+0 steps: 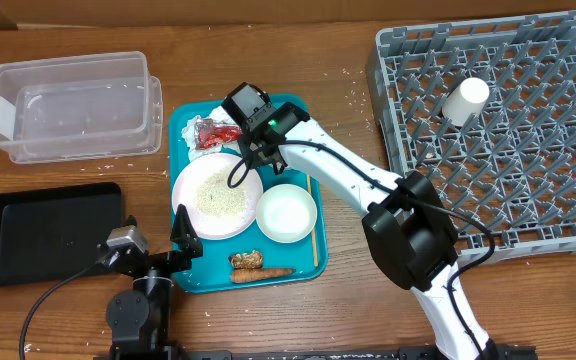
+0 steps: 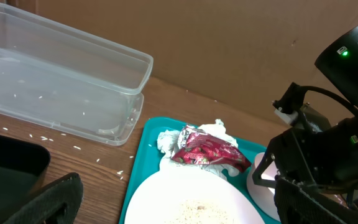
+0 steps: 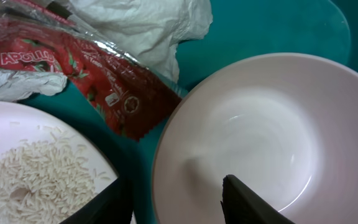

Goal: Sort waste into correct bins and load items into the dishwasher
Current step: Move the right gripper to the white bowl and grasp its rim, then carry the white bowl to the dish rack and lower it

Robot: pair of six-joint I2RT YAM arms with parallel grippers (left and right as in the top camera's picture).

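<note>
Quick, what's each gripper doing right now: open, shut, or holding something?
Left gripper: open, holding nothing.
Right gripper: open, jaws either side of the white dish rim, no grip on it visible.

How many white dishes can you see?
4: a plate with rice on the teal tray, two bowls beside it, and a cup lying in the grey rack. The right arm could hide another.

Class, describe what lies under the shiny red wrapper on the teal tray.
Under the shiny red wrapper, crumpled white tissue pokes out, resting on the teal plastic tray. The wrapper covers the tissue's middle, so anything else beneath cannot be seen.
</note>
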